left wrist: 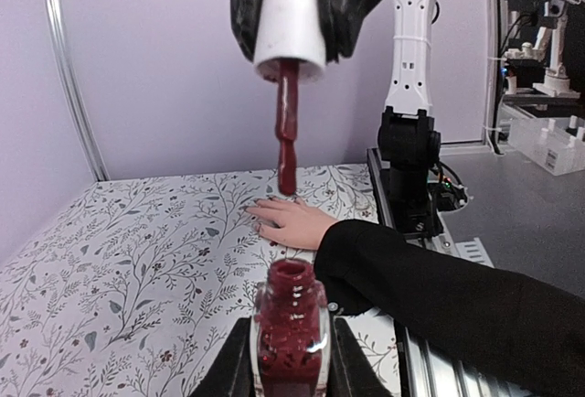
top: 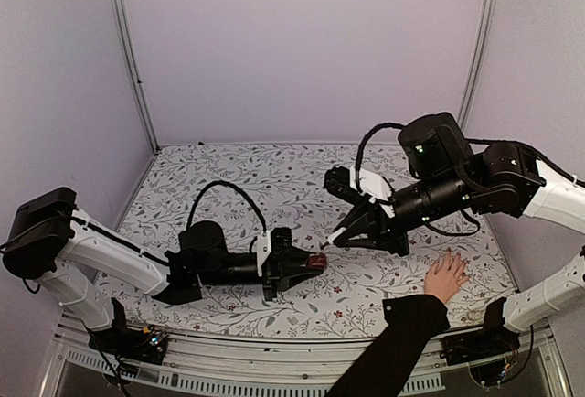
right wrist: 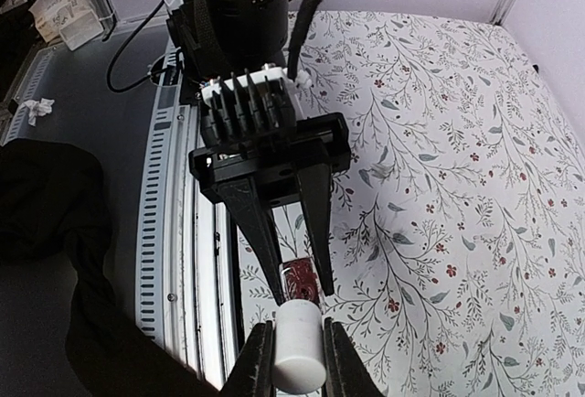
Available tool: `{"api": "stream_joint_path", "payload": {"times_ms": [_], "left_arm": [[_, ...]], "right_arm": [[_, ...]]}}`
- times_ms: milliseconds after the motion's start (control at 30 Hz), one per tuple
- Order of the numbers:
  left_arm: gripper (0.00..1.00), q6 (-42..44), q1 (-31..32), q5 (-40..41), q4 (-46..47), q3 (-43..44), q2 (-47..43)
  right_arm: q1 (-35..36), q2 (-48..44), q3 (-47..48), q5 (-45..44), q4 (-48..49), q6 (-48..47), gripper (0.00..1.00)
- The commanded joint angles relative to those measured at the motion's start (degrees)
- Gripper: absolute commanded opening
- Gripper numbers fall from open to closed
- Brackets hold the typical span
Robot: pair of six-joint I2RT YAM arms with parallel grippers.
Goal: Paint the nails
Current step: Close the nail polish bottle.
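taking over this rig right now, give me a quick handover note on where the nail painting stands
Left gripper: shut on the open nail polish bottle, held upright.
Right gripper: shut on the white cap; its brush, coated red, hangs above the bottle's neck.
Human hand: flat on the table by the right arm's base, fingers spread; the brush is not touching it.
Done: bottle opened, brush loaded.
Left: carry the brush to the nails and paint them. They are too small to tell if any are painted.
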State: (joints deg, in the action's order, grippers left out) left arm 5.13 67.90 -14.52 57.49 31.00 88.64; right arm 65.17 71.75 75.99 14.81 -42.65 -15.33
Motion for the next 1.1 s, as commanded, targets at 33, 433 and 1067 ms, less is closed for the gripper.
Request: {"api": "stream_joint_path", "payload": {"times_ms": [33, 433, 1067], "left_arm": [[0.00, -1.18, 0.61, 0.09, 0.60, 1.09, 0.65], [0.00, -2.25, 0.57, 0.27, 1.50, 0.49, 0.47], [0.00, -2.13, 0.59, -0.15, 1.27, 0.47, 1.44]], "right_arm": [[0.66, 0.16, -1.47, -1.76, 0.45, -0.75, 0.00], [1.27, 0.15, -3.18, -1.95, 0.98, -0.92, 0.00], [1.54, 0.62, -3.12, -3.09, 1.39, -1.01, 0.00]]}}
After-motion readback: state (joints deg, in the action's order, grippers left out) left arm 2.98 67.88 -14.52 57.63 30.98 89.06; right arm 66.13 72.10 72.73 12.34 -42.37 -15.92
